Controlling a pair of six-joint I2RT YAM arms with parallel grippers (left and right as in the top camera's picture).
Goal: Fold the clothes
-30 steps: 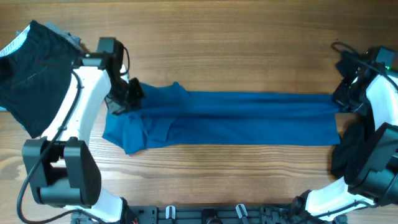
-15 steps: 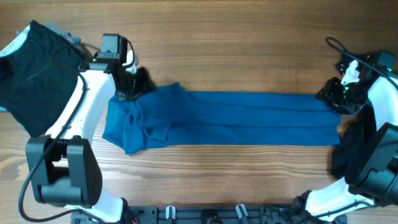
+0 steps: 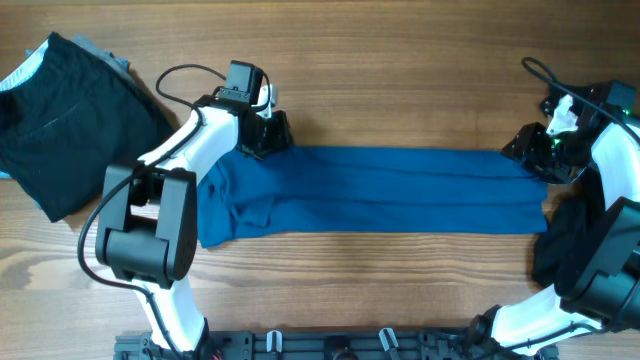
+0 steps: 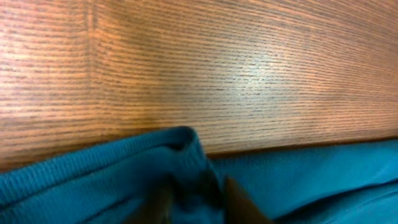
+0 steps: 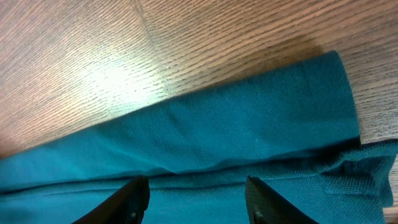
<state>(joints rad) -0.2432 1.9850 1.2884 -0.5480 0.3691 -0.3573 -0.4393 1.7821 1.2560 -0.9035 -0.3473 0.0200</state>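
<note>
Pinching hand: the left gripper [image 4: 198,196] was closing on a raised fold of the blue garment [image 3: 400,190], with cloth bunched between its two blurred fingertips.
Left grip place: the far left corner of the garment, at its far edge, where the fabric rose into a small peak off the table [image 3: 400,60].
Right hand: the right gripper [image 5: 196,198] stood with its fingers [image 5: 134,200] spread apart, and the blue cloth lay flat beneath them, not clamped.
Right hand place: the far right end of the garment, just inside its short right edge.
Blue garment: stretched as a long band from left to right across the middle of the table; smooth along the right and centre, rumpled and doubled over at the left end, where a flap sagged toward the near side.
Black garment: a crumpled pile at the far left, well apart from the blue one.
Dark cloth: a second dark heap at the near right, just beside the blue garment's right end, partly under the right arm.
</note>
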